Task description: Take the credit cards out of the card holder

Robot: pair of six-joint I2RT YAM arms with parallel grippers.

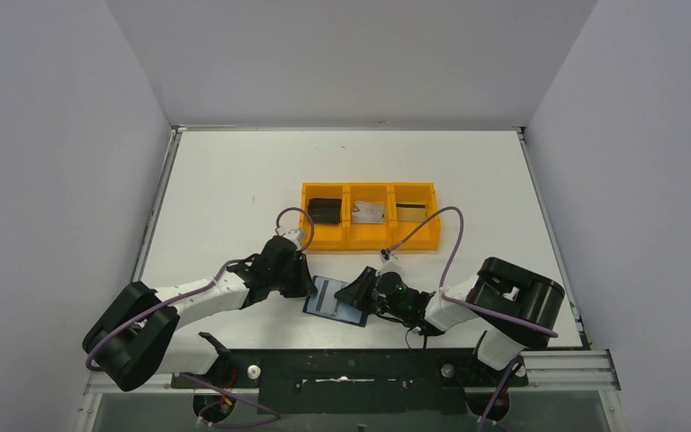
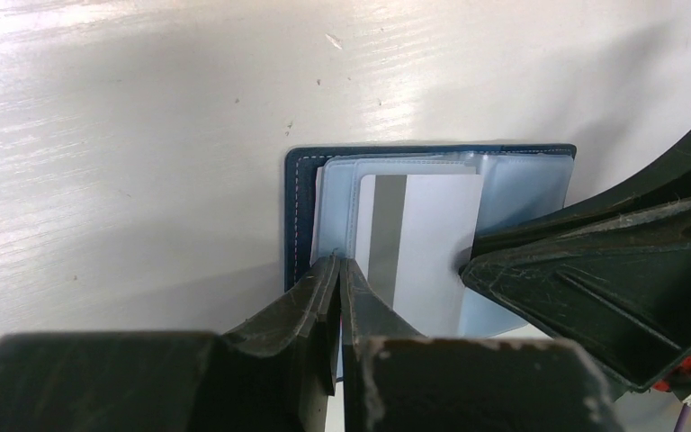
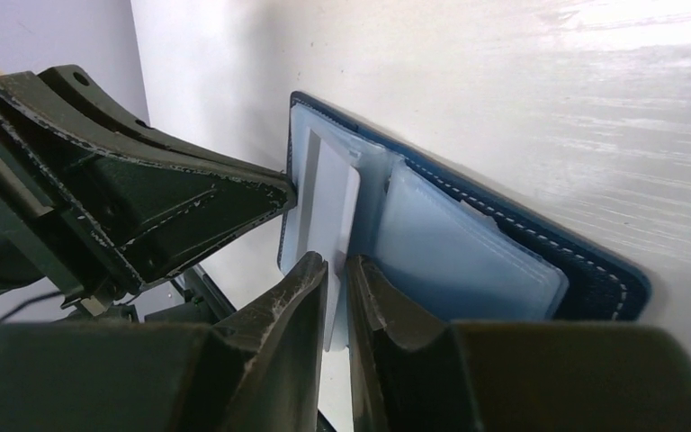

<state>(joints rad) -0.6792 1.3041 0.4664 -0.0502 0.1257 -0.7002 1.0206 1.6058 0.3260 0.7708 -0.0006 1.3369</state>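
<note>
The card holder [image 1: 333, 304] lies open on the table between both arms, navy outside [image 2: 301, 207] with pale blue pockets [image 3: 459, 252]. A white credit card [image 2: 427, 247] with a grey stripe sticks out of a pocket. My left gripper [image 2: 339, 263] is shut on the holder's clear pocket edge, just left of that card. My right gripper [image 3: 337, 263] faces it from the other side. Its jaws stand a narrow gap apart, with the card's [image 3: 328, 211] near edge in the gap. A silver-grey card [image 1: 368, 212] and a gold-tan card [image 1: 411, 211] lie in the orange tray.
The orange three-compartment tray [image 1: 369, 242] stands just beyond the grippers, with a dark object [image 1: 325, 210] in its left compartment. Purple cables loop over both wrists. White walls close the table at left, right and back.
</note>
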